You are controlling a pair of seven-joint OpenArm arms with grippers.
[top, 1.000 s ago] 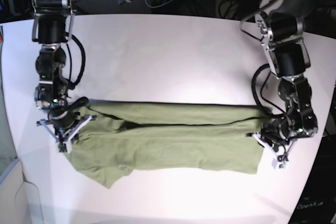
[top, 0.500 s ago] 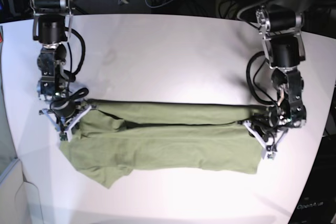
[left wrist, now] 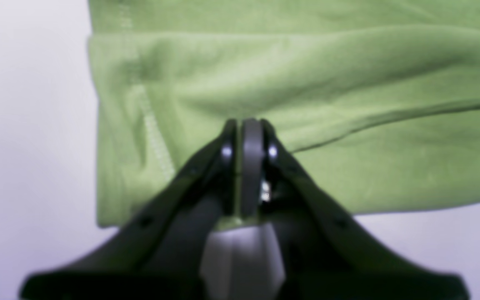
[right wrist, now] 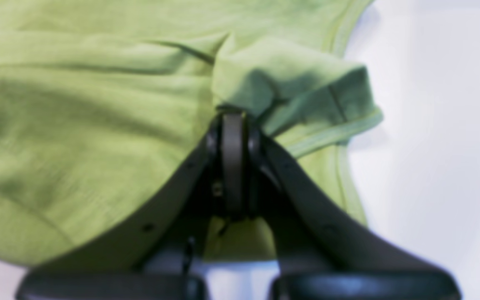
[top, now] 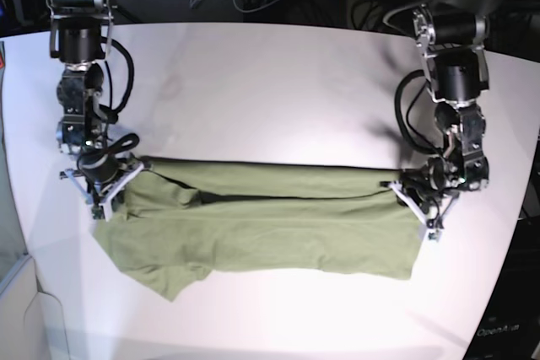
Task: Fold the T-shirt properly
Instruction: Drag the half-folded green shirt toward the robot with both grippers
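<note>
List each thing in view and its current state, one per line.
T-shirt: lying stretched across the table, its far edge folded over lengthwise, wrinkled, pinched at both ends.
Left gripper: jaws shut on the T-shirt's hem end.
Right gripper: jaws shut on the T-shirt's sleeve end.
Table: white, bearing the T-shirt.

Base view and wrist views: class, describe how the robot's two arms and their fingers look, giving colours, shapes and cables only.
Both arms are black, built of stacked cylindrical joints with silver metal brackets, and looped black cables run alongside. The left gripper and right gripper have pale triangular frames. Up close, the fingers are dark, flat and narrow, set on black angled struts.
</note>
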